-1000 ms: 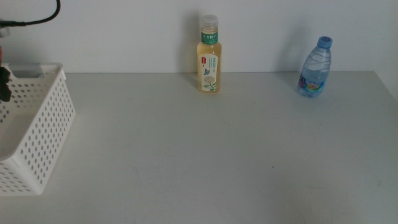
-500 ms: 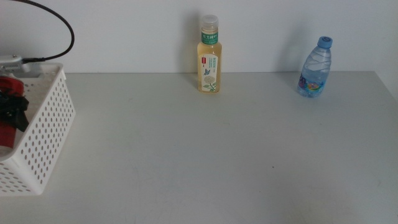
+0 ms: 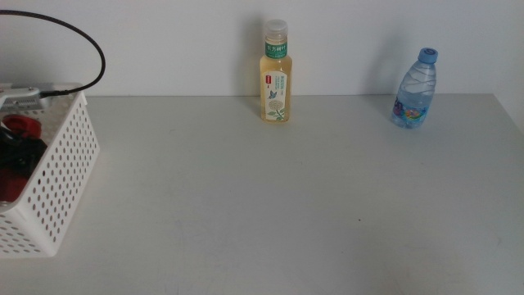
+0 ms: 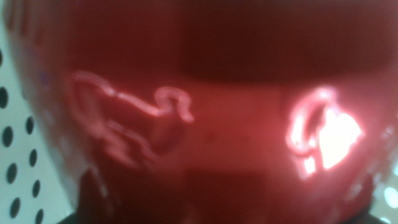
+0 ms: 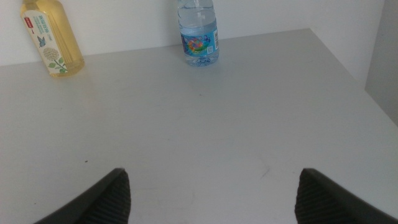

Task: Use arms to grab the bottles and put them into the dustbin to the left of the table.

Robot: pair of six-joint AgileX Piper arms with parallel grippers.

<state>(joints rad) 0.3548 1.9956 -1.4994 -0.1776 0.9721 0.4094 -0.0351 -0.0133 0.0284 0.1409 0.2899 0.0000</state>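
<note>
since half a second ago, your left gripper point(image 3: 15, 154) is sinking lower into the basket point(image 3: 57, 172) at the far left of the middle view, and the black cable point(image 3: 78, 41) is arching lower over the upper left corner. you are seeing the red can point(image 3: 18, 127) down between the basket's white walls, with the dark gripper just beside it and partly hidden by the perforated side. in the left wrist view the can point(image 4: 205, 118) is filling nearly the whole frame, blurred, with a strip of holed basket wall point(image 4: 18, 155) showing along the left edge. from that closeness the left gripper looks to be gripping the can, though its jaws themselves are hardly showing.

your right gripper point(image 5: 211, 193) is waiting out of the middle view; its wrist camera is showing its two dark jaws spread wide with nothing between them, hanging above the bare table point(image 5: 205, 124).

the yellow tea bottle point(image 3: 276, 72) is standing upright at the upper centre of the middle view, by the back wall. the clear water bottle point(image 3: 415, 88) is standing at the upper right, well apart from it.
</note>
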